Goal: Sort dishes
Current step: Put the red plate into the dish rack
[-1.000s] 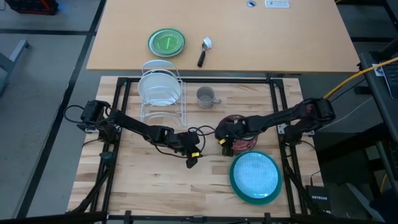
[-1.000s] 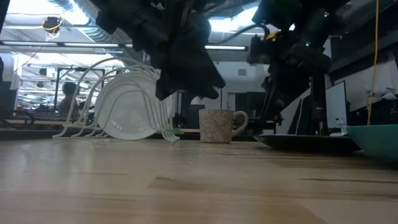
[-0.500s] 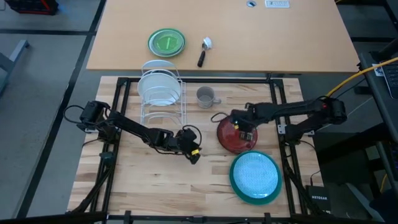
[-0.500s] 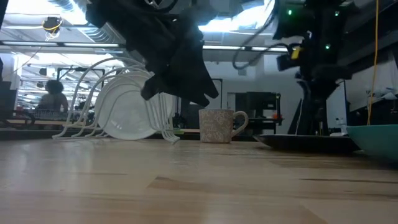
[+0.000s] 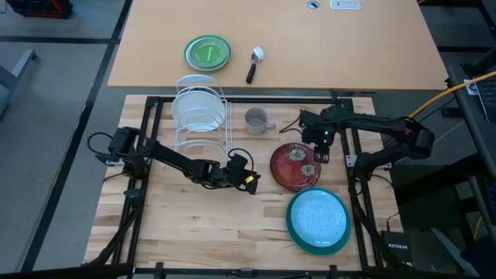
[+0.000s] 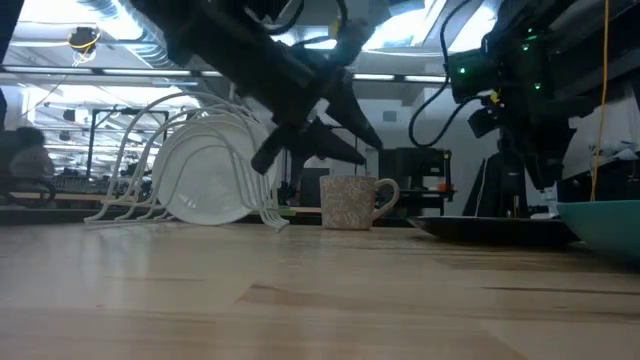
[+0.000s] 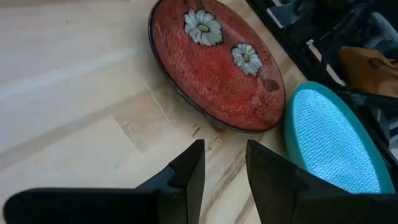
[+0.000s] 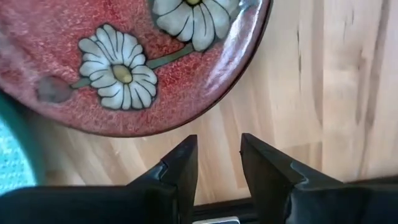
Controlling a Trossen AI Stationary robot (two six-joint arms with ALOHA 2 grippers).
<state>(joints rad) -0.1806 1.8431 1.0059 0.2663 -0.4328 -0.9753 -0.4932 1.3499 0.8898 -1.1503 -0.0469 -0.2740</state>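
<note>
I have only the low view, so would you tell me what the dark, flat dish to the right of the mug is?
Observer: It is a dark red plate with white daisies on it, lying flat on the table.
Operator: Thank you. Is the right hand holding it?
Observer: No. The right hand hangs by the plate's rim, fingers apart, with nothing between them.
Operator: And the teal rim at my right edge?
Observer: That is a teal plate with a light blue inside, just nearer than the red one.
</note>
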